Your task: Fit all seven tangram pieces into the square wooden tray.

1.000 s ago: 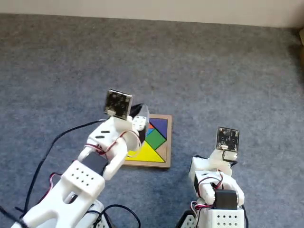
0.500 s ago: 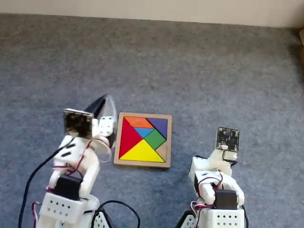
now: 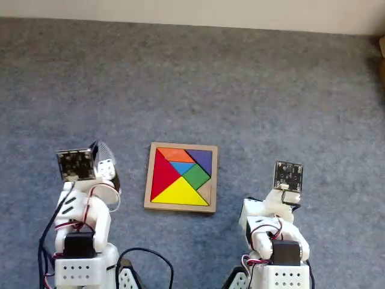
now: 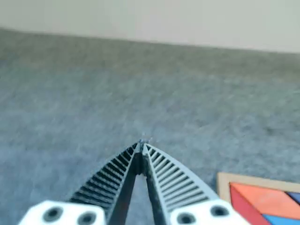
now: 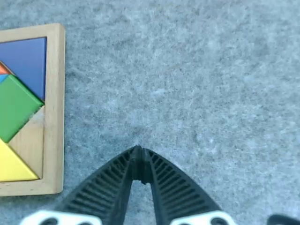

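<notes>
**A:** Looking down from above, where is the square wooden tray (image 3: 147, 178) sitting?

**B:** It is lying flat on the grey carpet (image 3: 271, 90), between the two arms. The left arm (image 3: 81, 220) is standing near its left edge. The right arm (image 3: 274, 232) is standing a little off its near right corner. Both are staying apart from it.

**A:** What is lying inside?

**B:** A red piece (image 3: 163, 176), an orange piece (image 3: 176, 155), a violet-blue piece (image 3: 203, 160), a small blue piece (image 3: 182, 167), a green piece (image 3: 196, 176) and a yellow piece (image 3: 178, 192) are sitting flush against each other. A pale wood triangle (image 3: 206, 192) is showing at the near right corner. I cannot tell whether it is a seventh piece or the tray's floor.

**A:** And the left wrist view?

**B:** The left gripper (image 4: 142, 142) is hanging over the carpet with its fingers pressing together at the tips, holding nothing. A corner of the tray (image 4: 224, 179) is peeking in beside it, with the orange piece (image 4: 262, 196) showing.

**A:** The right wrist view?

**B:** The right gripper (image 5: 138, 151) is likewise closing tip to tip on nothing, above the carpet. The tray's rim (image 5: 55, 108) is lying apart from the fingers. The violet-blue piece (image 5: 23, 58), the green piece (image 5: 16, 105), the pale wood triangle (image 5: 29, 140) and the yellow piece (image 5: 11, 166) are showing inside it.
</notes>
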